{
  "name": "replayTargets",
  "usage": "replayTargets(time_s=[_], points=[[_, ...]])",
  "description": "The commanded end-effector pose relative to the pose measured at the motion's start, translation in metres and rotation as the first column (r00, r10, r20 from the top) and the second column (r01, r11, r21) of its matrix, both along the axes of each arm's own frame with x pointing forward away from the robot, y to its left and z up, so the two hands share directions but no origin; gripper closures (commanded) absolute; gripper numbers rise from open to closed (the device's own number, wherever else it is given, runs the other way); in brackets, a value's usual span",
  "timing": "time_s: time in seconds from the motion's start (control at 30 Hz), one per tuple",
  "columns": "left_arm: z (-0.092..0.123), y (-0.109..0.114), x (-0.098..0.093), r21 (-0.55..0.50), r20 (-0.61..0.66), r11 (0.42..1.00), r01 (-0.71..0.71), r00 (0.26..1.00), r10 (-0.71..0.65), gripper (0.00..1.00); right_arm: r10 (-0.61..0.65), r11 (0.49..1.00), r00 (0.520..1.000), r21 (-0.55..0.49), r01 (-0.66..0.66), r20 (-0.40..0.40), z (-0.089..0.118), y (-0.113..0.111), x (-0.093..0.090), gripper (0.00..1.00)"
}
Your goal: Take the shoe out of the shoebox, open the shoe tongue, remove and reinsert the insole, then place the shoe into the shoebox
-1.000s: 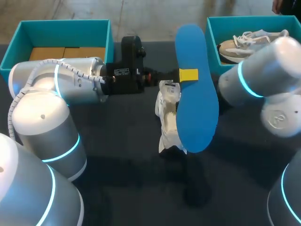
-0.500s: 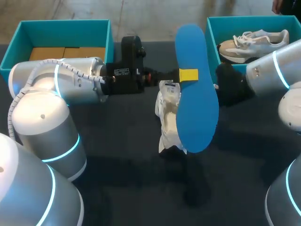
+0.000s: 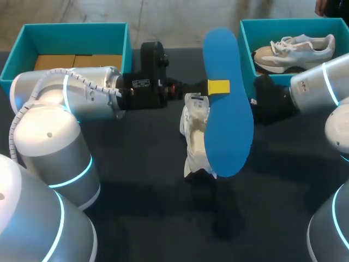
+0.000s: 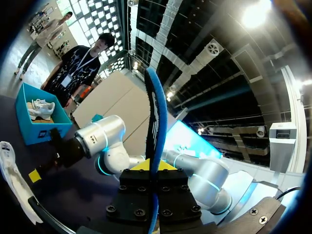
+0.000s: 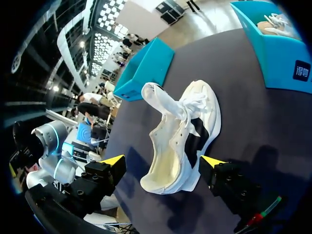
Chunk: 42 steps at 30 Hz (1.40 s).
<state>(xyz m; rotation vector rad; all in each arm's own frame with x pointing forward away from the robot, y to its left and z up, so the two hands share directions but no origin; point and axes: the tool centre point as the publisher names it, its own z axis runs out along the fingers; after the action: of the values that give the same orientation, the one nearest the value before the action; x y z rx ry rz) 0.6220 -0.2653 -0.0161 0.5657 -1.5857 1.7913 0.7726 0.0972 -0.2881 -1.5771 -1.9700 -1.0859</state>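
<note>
1. The white shoe (image 3: 192,143) is lying on the dark table (image 3: 136,164), opening turned up, laces loose.
2. The blue insole (image 3: 228,125) is held up above the shoe and covers part of it. It's pinched tight in the left gripper (image 4: 150,165), whose jaws are closed on its sides.
3. The right gripper (image 5: 163,163) is parked just beside the shoe with its fingers spread wide and nothing gripped.
4. A teal shoebox (image 3: 245,43) is seen beyond the shoe on the right arm's side, with a second shoe (image 3: 294,48) inside.
5. Another teal box (image 3: 71,38) is set well off toward the left arm.
</note>
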Motion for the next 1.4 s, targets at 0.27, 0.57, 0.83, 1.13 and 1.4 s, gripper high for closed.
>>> replayTargets(time_s=[0.27, 0.57, 0.83, 1.13, 1.4], points=[[-0.002, 0.003, 0.002, -0.023, 0.109, 1.0, 0.009, 0.994, -0.007, 1.0, -0.043, 0.996, 0.999, 0.084, 0.044, -0.015, 0.024, -0.002, 0.004, 0.0], [-0.007, 0.021, 0.017, -0.037, 0.307, 0.999, -0.017, 0.951, 0.028, 1.0, -0.046, 0.99, 0.998, 0.128, 0.052, -0.044, 0.042, -0.008, 0.008, 0.0], [-0.017, 0.04, 0.027, -0.026, 0.514, 1.0, -0.006, 0.858, 0.018, 1.0, -0.076, 0.982, 0.996, 0.168, 0.081, -0.035, 0.052, -0.015, 0.011, 0.0], [-0.024, 0.056, 0.043, -0.094, 0.74, 0.995, -0.022, 0.668, 0.085, 1.0, -0.104, 0.957, 0.989, 0.261, 0.128, -0.104, 0.067, -0.015, 0.012, 0.0], [-0.031, 0.063, 0.053, -0.103, 0.871, 0.995, 0.011, 0.483, 0.085, 1.0, -0.082, 0.938, 0.989, 0.327, 0.118, -0.122, 0.08, -0.014, 0.011, 0.0]])
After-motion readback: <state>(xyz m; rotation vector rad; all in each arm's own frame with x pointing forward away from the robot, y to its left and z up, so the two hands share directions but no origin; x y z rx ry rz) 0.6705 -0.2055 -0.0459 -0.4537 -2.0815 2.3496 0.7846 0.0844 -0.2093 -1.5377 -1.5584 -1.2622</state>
